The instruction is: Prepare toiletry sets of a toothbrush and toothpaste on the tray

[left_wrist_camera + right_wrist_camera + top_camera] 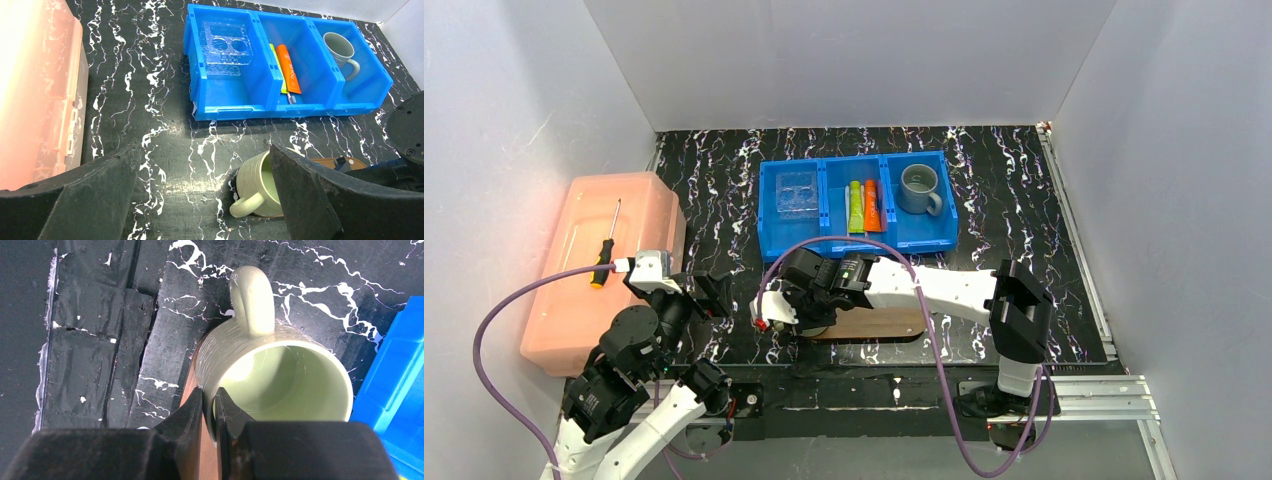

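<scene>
Top view: right gripper was nearly shut, fingers pinching the rim wall of a pale green mug, one inside and one outside. The mug was at the 9 o'clock end of the tray; whether it rested there or hung just above, I could not tell. Left gripper was spread wide and holding nothing, near the mug on its 9 o'clock side. The tubes lay at about 1 o'clock from the right gripper, in the blue bin, long axes running 12 to 6. Judged the right arm nearer them, but it was occupied. Bin contents: clear holder in the 9 o'clock compartment; lime-green tube beside the orange tube in the middle; grey mug in the 3 o'clock one. Toothbrushes were not clearly made out.
</scene>
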### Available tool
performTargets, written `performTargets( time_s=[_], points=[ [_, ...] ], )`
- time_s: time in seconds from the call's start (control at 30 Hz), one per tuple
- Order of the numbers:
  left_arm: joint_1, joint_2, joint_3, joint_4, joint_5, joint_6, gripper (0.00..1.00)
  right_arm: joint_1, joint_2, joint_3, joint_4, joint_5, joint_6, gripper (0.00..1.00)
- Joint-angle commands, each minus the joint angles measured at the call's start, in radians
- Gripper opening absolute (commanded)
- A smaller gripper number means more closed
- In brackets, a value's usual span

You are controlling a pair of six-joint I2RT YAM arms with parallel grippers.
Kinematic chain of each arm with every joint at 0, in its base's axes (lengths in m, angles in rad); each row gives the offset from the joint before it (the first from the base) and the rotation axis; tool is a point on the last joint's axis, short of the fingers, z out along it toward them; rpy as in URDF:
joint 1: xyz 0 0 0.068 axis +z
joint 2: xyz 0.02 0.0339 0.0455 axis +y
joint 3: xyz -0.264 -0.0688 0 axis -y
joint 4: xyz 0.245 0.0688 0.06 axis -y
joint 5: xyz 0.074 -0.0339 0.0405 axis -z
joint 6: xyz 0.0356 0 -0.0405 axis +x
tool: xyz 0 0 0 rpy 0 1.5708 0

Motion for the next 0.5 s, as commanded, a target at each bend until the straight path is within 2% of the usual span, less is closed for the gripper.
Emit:
performTargets(
  time_s=[0.0,0.47],
  points=[
    [-0.004,-0.002,-0.006,0.003,-0.025,-0.003,0.99,-0.006,-0.004,0.053,0.017,0.003,-0.019,0.01],
    [-0.004,-0.001,-0.006,0.003,-0.025,-0.003,0.99,-0.006,-0.044,0.037,0.011,0.010,-0.017,0.01]
  ],
)
